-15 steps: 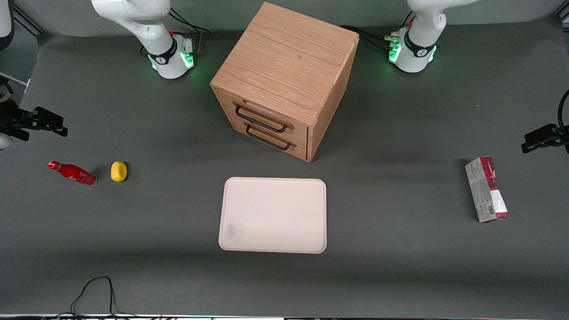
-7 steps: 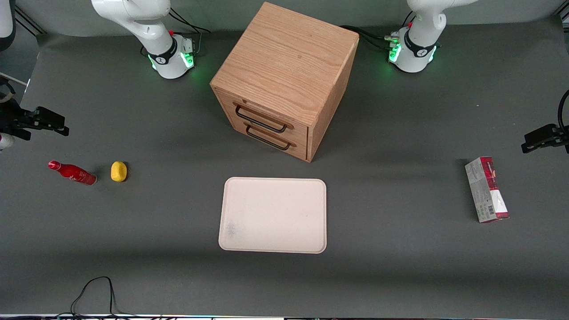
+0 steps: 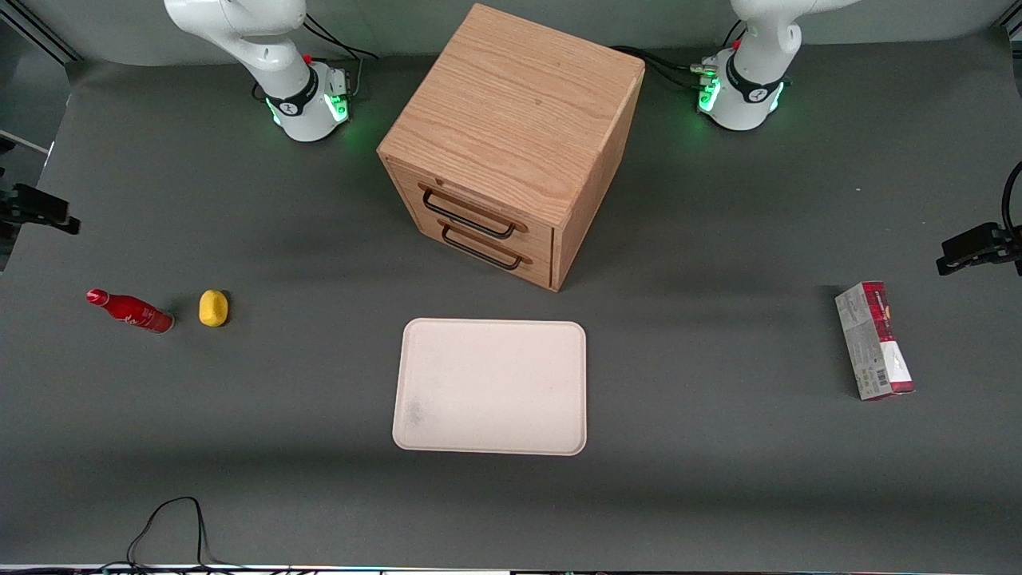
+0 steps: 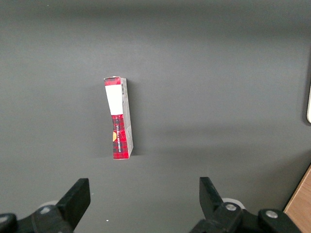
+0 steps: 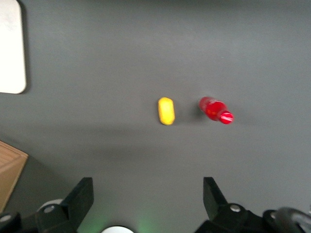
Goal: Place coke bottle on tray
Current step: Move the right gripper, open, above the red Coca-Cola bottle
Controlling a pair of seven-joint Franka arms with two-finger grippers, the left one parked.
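Since the earlier frame, the gripper [image 3: 32, 209] has retreated toward the front view's edge, above the working arm's end of the table. Front view: coke bottle [image 3: 129, 310] lies beside a yellow object [image 3: 213, 308], well apart from the tray [image 3: 490, 386]. Right wrist view: gripper [image 5: 148, 196] fingers spread wide, holding nothing, above coke bottle [image 5: 215, 110].

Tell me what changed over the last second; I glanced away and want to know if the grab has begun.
Only the working arm's hand moved: in the front view it slid toward that picture's edge, so less of it shows. Its fingers are open and hold nothing. The small glossy red coke bottle, the yellow lump beside it, the cream-white rectangular tray, the wooden drawer cabinet and the red-and-grey carton stayed put.
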